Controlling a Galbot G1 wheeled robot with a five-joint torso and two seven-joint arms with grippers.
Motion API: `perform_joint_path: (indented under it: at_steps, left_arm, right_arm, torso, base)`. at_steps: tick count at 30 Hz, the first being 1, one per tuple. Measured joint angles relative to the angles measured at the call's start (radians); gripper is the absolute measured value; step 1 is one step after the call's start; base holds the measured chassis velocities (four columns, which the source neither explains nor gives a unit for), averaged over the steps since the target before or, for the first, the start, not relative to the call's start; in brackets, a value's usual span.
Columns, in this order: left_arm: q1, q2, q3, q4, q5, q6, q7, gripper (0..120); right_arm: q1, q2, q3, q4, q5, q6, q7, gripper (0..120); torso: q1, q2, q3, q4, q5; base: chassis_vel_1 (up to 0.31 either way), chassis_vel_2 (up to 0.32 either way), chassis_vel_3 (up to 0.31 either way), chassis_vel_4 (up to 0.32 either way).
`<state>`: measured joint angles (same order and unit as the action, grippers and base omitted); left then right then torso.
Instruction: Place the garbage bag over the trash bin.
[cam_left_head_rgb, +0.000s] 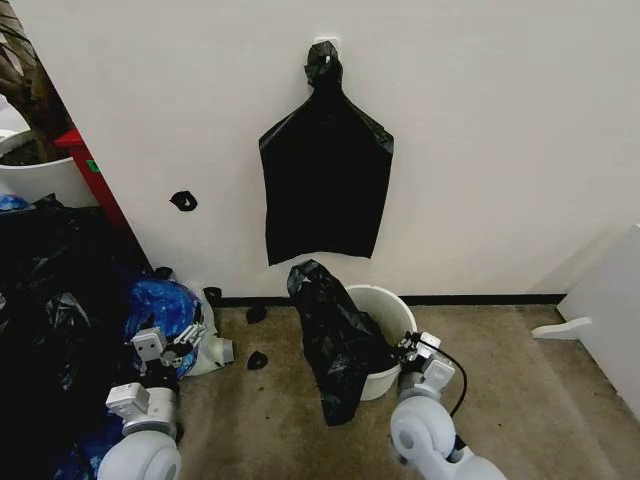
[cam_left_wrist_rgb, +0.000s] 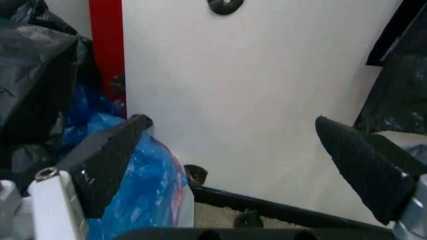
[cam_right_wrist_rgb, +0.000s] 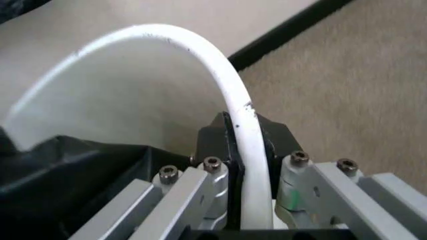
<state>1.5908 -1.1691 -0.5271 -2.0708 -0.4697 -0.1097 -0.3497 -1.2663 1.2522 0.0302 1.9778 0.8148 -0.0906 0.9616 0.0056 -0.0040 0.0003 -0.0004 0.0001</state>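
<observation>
White wall (cam_left_head_rgb: 500, 150) at the back with a black baseboard, tan carpet (cam_left_head_rgb: 520, 400) on the floor, and a flat black bag (cam_left_head_rgb: 325, 185) hanging off a wall hook. That one's not the job.

The trash bin (cam_left_head_rgb: 385, 305) sits on the carpet right against the wall, and the garbage bag (cam_left_head_rgb: 335, 345) is draped over its left side: part down inside, part spilling over the outside onto the floor, one end sticking up above the rim. So only that side is covered, I'd say.

The right gripper (cam_right_wrist_rgb: 248, 165) is closed on the bin's rim, one finger inside the wall and one outside, pinning the bin. The left gripper (cam_left_wrist_rgb: 233, 150) hangs spread wide and empty over by the blue bag (cam_left_head_rgb: 165, 305) near the wall.

To do this well I'd keep the bin pinned and work the bag's open edge around the bare rim. The thin plastic will slip, so grab a good fold.

Can't see where the bag's opening actually is, or how much sits inside the bin. The dark pile (cam_left_head_rgb: 45, 300) at far left is just a tangle.
</observation>
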Motion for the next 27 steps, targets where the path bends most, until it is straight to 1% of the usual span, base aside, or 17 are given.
perform_joint_path:
  at_steps: [5, 9, 12, 14, 15, 16, 18, 19, 20, 22, 23, 24, 27]
  left_arm:
    - [0.001, -0.001, 0.000, 0.000, 0.001, -0.004, -0.006, 100]
    - [0.008, -0.002, -0.001, 0.004, 0.006, -0.012, -0.011, 100]
    - [0.009, -0.002, -0.001, 0.007, 0.007, -0.015, -0.014, 100]
    - [0.009, -0.001, -0.001, 0.011, 0.007, -0.019, -0.016, 100]
    - [0.008, 0.000, -0.002, 0.014, 0.007, -0.020, -0.017, 100]
    - [0.008, 0.000, -0.002, 0.014, 0.007, -0.020, -0.017, 100]
    - [0.006, 0.002, -0.002, 0.017, 0.007, -0.022, -0.017, 100]
    - [0.002, 0.003, -0.002, 0.020, 0.007, -0.023, -0.017, 100]
    - [0.001, 0.004, -0.002, 0.021, 0.007, -0.023, -0.017, 100]
    - [-0.009, 0.009, 0.002, 0.028, 0.007, -0.023, -0.017, 100]
    - [-0.009, 0.009, 0.002, 0.028, 0.007, -0.023, -0.017, 100]
    - [-0.012, 0.011, 0.004, 0.029, 0.007, -0.023, -0.016, 100]
    - [-0.030, 0.021, 0.017, 0.039, -0.006, -0.023, 0.009, 100]
  right_arm:
    - [-0.013, 0.024, -0.004, 0.029, 0.040, 0.003, 0.002, 5]
    - [-0.004, 0.051, 0.001, -0.011, 0.027, 0.040, -0.023, 5]
    - [-0.006, 0.055, 0.002, -0.022, 0.021, 0.050, -0.042, 6]
    - [-0.022, 0.050, -0.004, -0.010, -0.005, 0.068, -0.068, 11]
    - [-0.035, 0.045, -0.008, 0.003, -0.027, 0.076, -0.080, 16]
    - [-0.035, 0.045, -0.008, 0.003, -0.027, 0.076, -0.080, 16]
    - [-0.059, 0.035, -0.015, 0.025, -0.058, 0.083, -0.088, 22]
    - [-0.082, 0.023, -0.019, 0.048, -0.081, 0.086, -0.089, 27]
    - [-0.091, 0.018, -0.020, 0.057, -0.088, 0.086, -0.089, 29]
    - [-0.141, -0.012, -0.031, 0.111, -0.156, 0.103, -0.099, 41]
    - [-0.141, -0.012, -0.031, 0.111, -0.156, 0.103, -0.099, 41]
    - [-0.151, -0.019, -0.034, 0.121, -0.177, 0.110, -0.109, 44]
    - [-0.184, -0.063, -0.076, 0.168, -0.332, 0.158, -0.226, 57]
  torso:
    - [0.000, 0.000, 0.000, 0.0000, 0.0000]
    - [0.000, 0.000, 0.000, 0.0001, 0.0001]
    - [0.000, 0.000, 0.000, 0.0001, 0.0001]
    - [0.000, 0.000, 0.000, 0.0000, 0.0002]
    - [0.000, 0.000, 0.000, 0.0001, 0.0003]
    - [0.000, 0.000, 0.000, 0.0001, 0.0003]
    - [0.000, 0.000, 0.000, 0.0000, 0.0000]
    - [0.000, 0.000, 0.000, -0.0001, 0.0002]
    - [0.000, 0.000, 0.000, -0.0001, 0.0002]
    - [0.000, 0.000, 0.000, -0.0001, 0.0001]
    - [0.000, 0.000, 0.000, -0.0001, 0.0001]
    - [0.000, 0.000, 0.000, -0.0001, 0.0001]
    - [0.000, 0.000, 0.000, -0.0002, 0.0000]
  base:
    - [0.000, 0.000, 0.000, 0.000]
    - [0.000, 0.000, 0.000, 0.000]
    - [0.000, 0.000, 0.000, 0.000]
    - [0.000, 0.000, 0.000, 0.000]
    - [0.000, 0.000, 0.000, 0.000]
    - [0.000, 0.000, 0.000, 0.000]
    - [0.000, 0.000, 0.000, 0.000]
    - [0.000, 0.000, 0.000, 0.000]
    - [0.000, 0.000, 0.000, 0.000]
    - [0.000, 0.000, 0.000, 0.000]
    - [0.000, 0.000, 0.000, 0.000]
    - [0.000, 0.000, 0.000, 0.000]
    - [0.000, 0.000, 0.000, 0.000]
